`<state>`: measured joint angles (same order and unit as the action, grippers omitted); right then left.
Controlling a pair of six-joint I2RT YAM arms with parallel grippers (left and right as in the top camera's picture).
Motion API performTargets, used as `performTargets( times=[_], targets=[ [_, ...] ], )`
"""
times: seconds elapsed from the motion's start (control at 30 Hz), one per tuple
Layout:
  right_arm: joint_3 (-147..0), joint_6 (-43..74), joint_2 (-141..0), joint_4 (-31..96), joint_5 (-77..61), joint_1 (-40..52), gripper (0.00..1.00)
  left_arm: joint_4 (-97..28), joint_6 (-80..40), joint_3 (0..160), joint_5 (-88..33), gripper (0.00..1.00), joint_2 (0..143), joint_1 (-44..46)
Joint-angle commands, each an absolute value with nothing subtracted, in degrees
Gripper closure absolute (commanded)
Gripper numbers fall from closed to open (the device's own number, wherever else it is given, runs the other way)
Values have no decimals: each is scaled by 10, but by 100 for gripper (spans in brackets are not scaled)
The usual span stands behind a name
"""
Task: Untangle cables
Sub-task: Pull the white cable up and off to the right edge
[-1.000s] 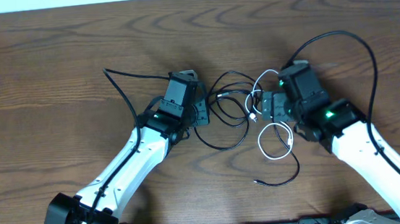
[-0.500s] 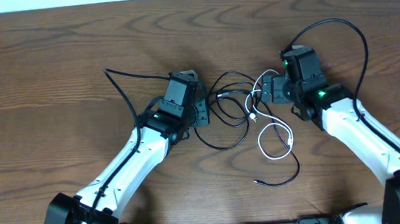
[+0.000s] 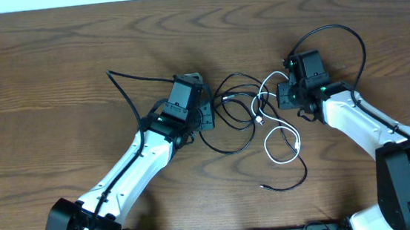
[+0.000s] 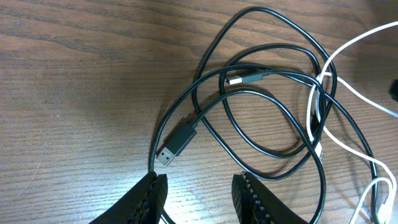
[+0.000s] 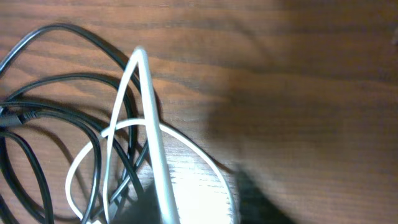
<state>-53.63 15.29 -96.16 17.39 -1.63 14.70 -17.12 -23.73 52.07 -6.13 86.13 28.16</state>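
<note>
one black cable [image 4: 180,138], one white cable [image 5: 151,137], two robot arms [image 3: 142,161] [image 3: 362,120], one wooden table [image 3: 52,69]

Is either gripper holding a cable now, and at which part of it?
The right gripper seems about to pinch the white cable on a mid-strand, not a plug. The left gripper is open, holding nothing.

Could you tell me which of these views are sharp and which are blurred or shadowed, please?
Overhead: sharp and evenly lit, with only soft shadows. Left wrist: crisp, the black cable resolved right down to its plug. Right wrist: blurred throughout, the white cable smeared close to the lens, a dark shadow across the lower right.
</note>
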Motion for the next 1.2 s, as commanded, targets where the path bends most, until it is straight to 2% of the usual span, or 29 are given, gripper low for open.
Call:
performTargets(
  times=[0.0,0.17,0.4,0.6,0.9,1.17],
  targets=[
    [-578,135,-954,213,-24,147,99,-177,-227,514,-66,60,852,280],
    [-710,111,-933,347,2,146,99,-177,-227,514,-66,60,852,280],
    [-963,103,-933,601,5,137,99,-177,-228,514,-66,60,852,280],
    [-1160,102,-933,763,5,134,99,-176,-227,514,-66,60,852,280],
    [-1359,93,-933,865,16,114,99,-176,-227,514,-66,60,852,280],
    [-1385,91,-933,905,16,81,99,-176,-227,514,-66,60,852,280]
  ],
)
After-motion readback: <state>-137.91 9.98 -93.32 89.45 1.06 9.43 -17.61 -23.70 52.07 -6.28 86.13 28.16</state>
